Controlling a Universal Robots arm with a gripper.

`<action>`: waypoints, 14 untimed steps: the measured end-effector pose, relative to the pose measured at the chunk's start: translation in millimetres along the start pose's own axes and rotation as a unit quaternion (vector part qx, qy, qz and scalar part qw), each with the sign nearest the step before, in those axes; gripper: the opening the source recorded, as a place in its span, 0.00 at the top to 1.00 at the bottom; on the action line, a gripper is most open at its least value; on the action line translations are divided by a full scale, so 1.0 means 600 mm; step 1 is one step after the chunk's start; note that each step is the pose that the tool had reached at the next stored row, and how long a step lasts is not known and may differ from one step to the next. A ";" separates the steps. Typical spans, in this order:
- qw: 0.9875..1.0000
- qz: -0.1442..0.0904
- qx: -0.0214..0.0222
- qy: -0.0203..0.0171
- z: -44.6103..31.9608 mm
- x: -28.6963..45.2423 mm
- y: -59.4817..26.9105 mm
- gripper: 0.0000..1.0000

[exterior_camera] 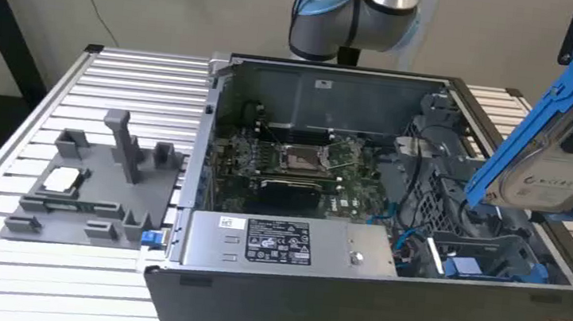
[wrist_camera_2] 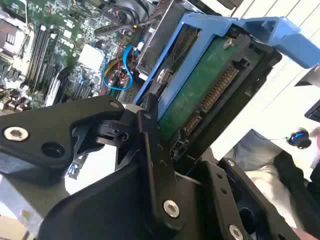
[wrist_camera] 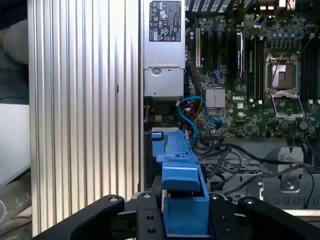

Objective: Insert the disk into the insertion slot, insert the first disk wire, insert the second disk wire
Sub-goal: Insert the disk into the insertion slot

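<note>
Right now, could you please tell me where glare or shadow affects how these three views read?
Exterior view: even light on the blue-framed, silver-labelled hard drive, the dark grey computer case shadowed inside. Second wrist view: pale background beside the drive washes out white. First wrist view: bright streaks on the ribbed aluminium table, black gripper closed on the drive sits dark.

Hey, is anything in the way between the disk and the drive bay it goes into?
Nothing visible blocks it. The end effector holds the disk in the air above the drive bay, with open space between. Blue cables lie beside the bay, on the exterior view's left.
</note>
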State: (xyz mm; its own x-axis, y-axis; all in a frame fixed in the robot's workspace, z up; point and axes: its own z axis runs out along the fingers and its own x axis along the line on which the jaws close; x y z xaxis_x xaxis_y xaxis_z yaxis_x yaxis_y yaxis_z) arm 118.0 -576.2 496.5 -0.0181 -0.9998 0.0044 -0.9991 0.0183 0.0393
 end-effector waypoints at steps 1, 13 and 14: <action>1.000 0.000 0.000 0.000 0.000 0.000 0.000 0.67; 1.000 0.000 0.000 0.000 0.002 0.000 0.000 0.67; 1.000 0.000 0.000 0.000 0.003 0.000 0.000 0.67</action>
State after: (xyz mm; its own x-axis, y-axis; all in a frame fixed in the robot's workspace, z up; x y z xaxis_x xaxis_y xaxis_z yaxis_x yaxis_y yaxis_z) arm 118.0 -576.2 494.7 -0.0182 -0.9998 0.0045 -0.9991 0.0184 0.0393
